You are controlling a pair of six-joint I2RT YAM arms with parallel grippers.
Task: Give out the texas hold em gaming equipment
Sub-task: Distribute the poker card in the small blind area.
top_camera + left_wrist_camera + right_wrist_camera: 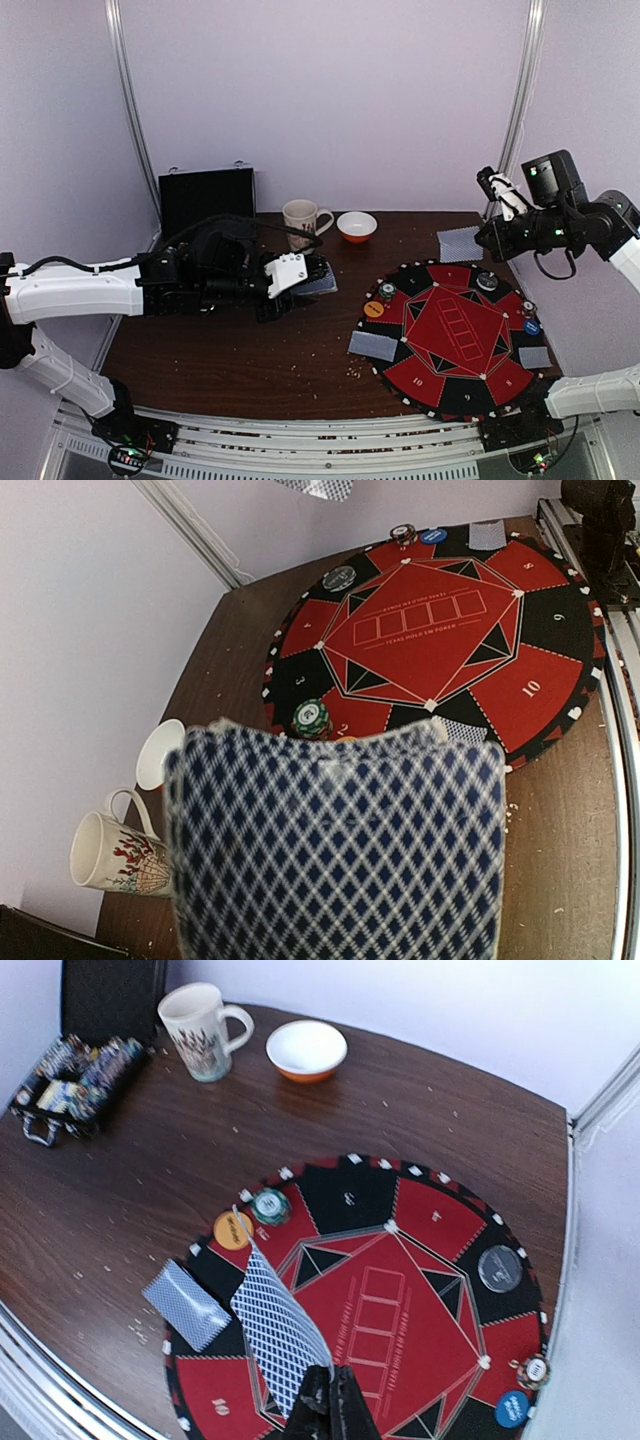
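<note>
My left gripper (303,283) hangs over the brown table left of the round poker mat (455,375), shut on a deck of blue-patterned cards (335,845). The deck fills the lower middle of the left wrist view and hides the fingers. High above the mat's far right edge, my right gripper (333,1388) is shut on a single card (272,1320), which curls away from the closed fingertips. On the mat lie an orange chip (233,1230), a green-white chip (270,1206), a black chip (498,1268), a blue chip (511,1409), a small pile of cards (187,1303) and a second card pile (534,357).
A patterned mug (301,218) and an orange-and-white bowl (357,227) stand at the back of the table. An open black case (75,1080) with rows of chips sits at the back left, its lid (207,200) upright. Crumbs dot the tabletop.
</note>
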